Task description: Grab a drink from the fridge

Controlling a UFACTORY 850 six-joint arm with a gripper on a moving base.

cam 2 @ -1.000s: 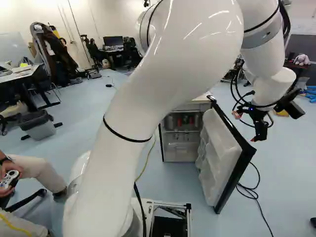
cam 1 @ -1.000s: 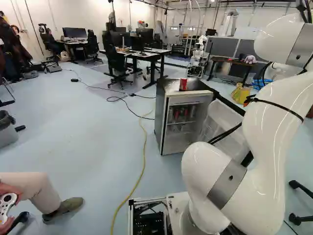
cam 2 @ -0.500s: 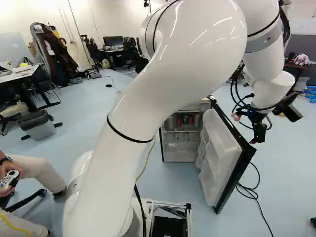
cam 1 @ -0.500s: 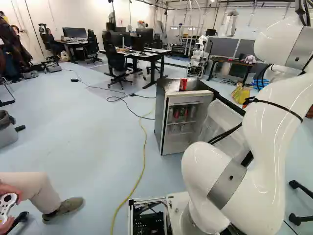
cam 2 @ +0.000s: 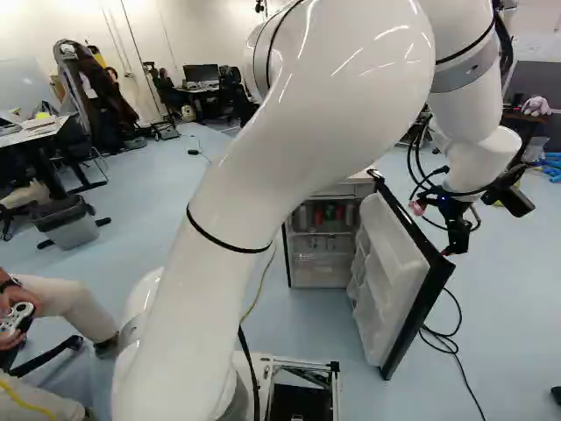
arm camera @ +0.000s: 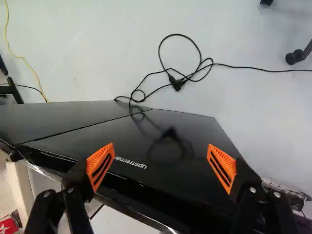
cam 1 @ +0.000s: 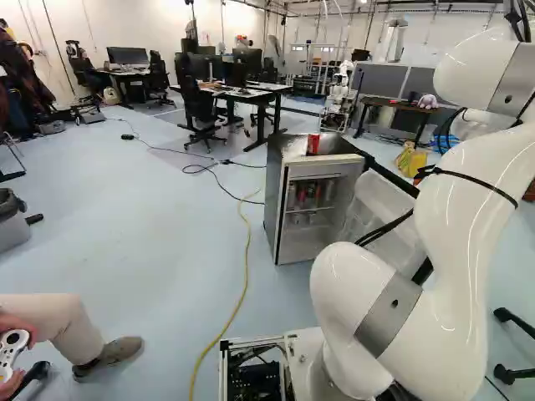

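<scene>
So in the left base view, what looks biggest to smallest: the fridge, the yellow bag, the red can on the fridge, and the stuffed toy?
1. Fridge
2. Yellow bag
3. Red can and stuffed toy: they look too alike to rank.

can (cam 1: pixel 313 144): on fridge (cam 1: pixel 273 196) | cans (cam 1: pixel 303 195): in fridge, on shelf | door (cam 2: pixel 390 263): at fridge's right | desk (cam 1: pixel 269 88): behind fridge, leftward | table (cam 1: pixel 386 102): behind fridge, rightward | bin (cam 2: pixel 72 226): well left of fridge
</scene>
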